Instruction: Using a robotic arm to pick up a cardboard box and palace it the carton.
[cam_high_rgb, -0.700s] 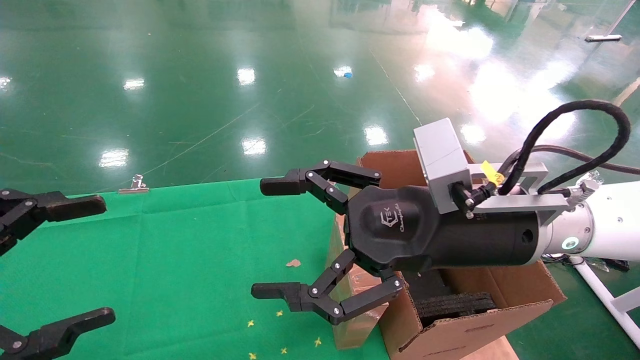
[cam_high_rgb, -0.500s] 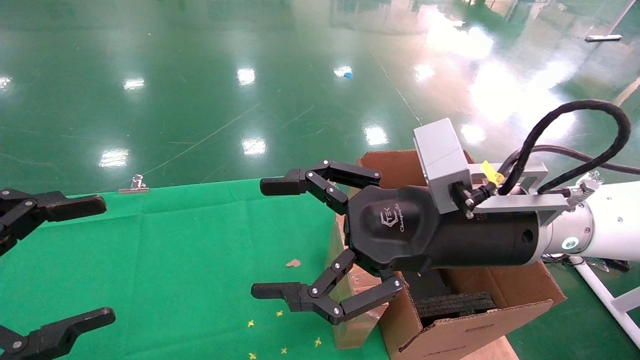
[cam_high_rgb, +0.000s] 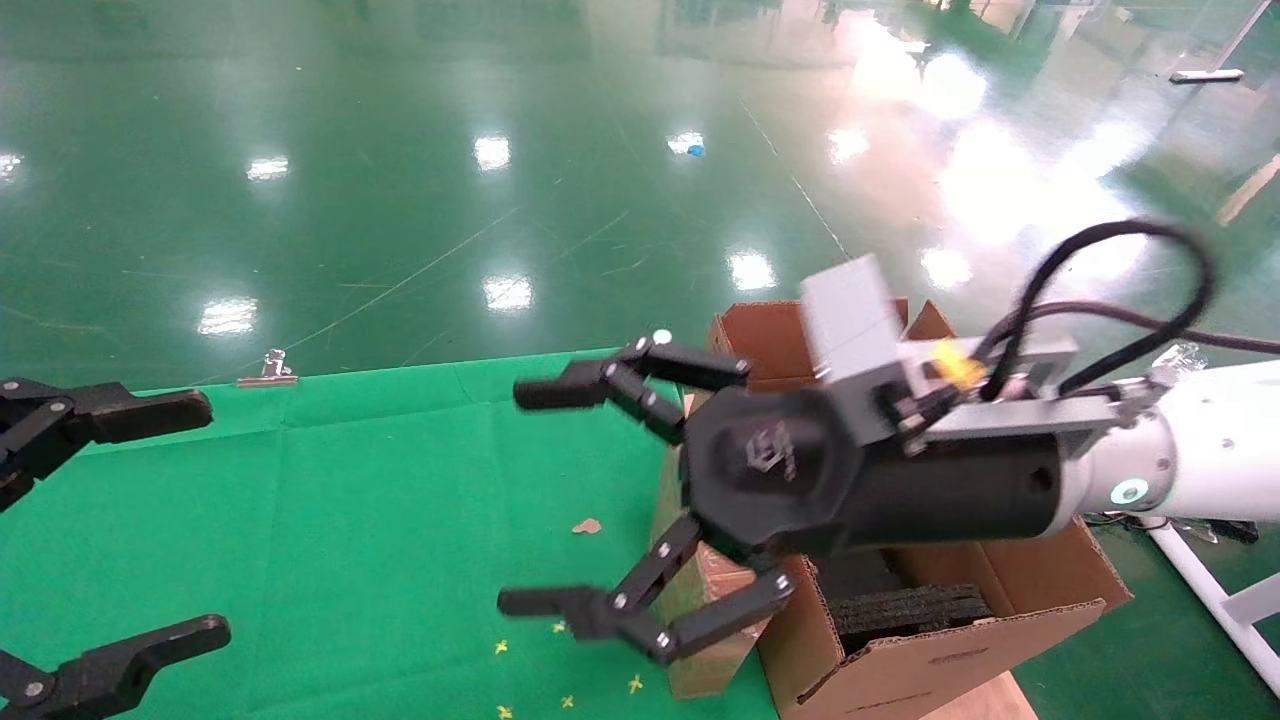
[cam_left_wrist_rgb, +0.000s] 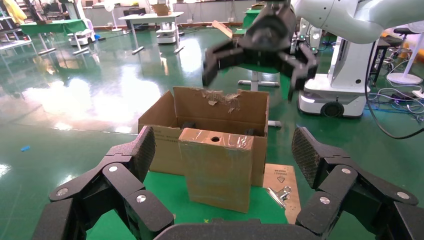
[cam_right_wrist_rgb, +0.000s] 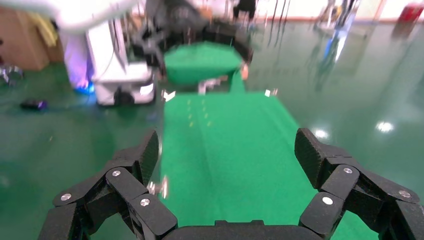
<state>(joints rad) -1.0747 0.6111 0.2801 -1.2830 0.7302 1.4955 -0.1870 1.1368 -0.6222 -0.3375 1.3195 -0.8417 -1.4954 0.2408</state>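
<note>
Your right gripper, on the robotic arm with the white tube, hangs in the air with its fingers spread wide and nothing between them, raised above the green-covered counter and just in front of the cardboard box. You can see that slim box standing upright on the counter, pressed against the near wall of the carton; from the left wrist view the cardboard box shows its small round hole in the top face, with the carton and its torn flap directly behind it. Black foam blocks sit inside the carton. Your left gripper waits at the left edge of the counter, fingers also spread wide and holding nothing, well apart from the box. A metal clip lies at the far edge of the counter, and small yellow marks dot the cloth near the box
</note>
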